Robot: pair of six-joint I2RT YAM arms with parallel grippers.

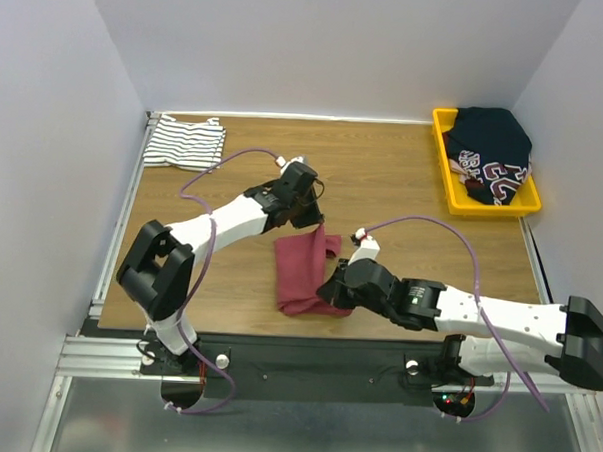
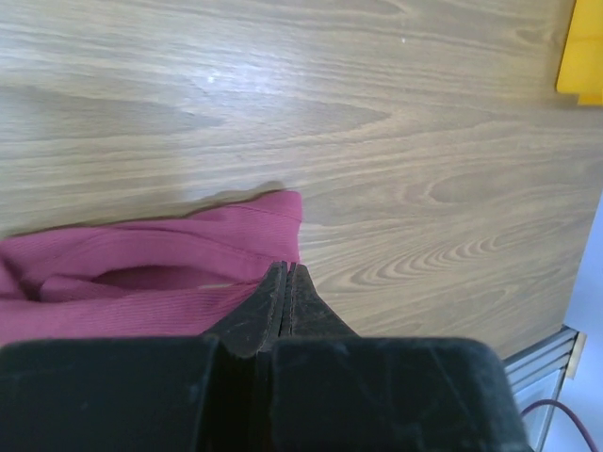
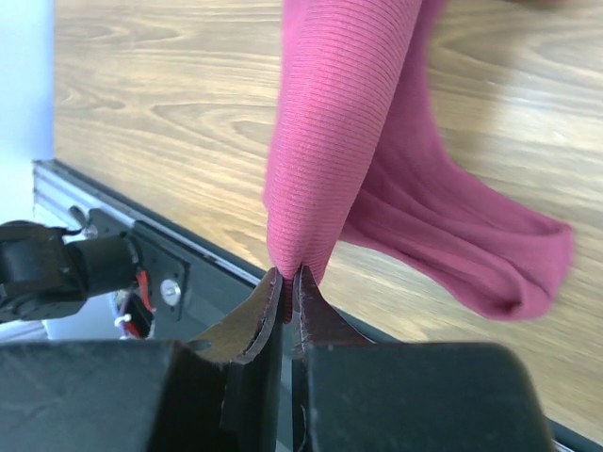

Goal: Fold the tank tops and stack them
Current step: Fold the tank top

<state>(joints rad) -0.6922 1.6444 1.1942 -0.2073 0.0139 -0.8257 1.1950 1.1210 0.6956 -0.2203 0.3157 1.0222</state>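
Observation:
The maroon tank top (image 1: 301, 274) lies at the middle of the table, its right side lifted. My left gripper (image 1: 308, 216) is at its far right corner, jaws shut; in the left wrist view the cloth's edge (image 2: 188, 273) runs right into the closed fingertips (image 2: 285, 270). My right gripper (image 1: 332, 290) is shut on the near right edge and holds a fold of the maroon cloth (image 3: 349, 122) lifted off the wood, pinched at the tips (image 3: 290, 275). The white striped tank top (image 1: 185, 141) lies folded in the far left corner.
A yellow bin (image 1: 446, 162) holding dark clothes (image 1: 493, 144) stands at the far right; its corner shows in the left wrist view (image 2: 582, 52). The table's metal front rail (image 1: 306, 361) runs close behind the right gripper.

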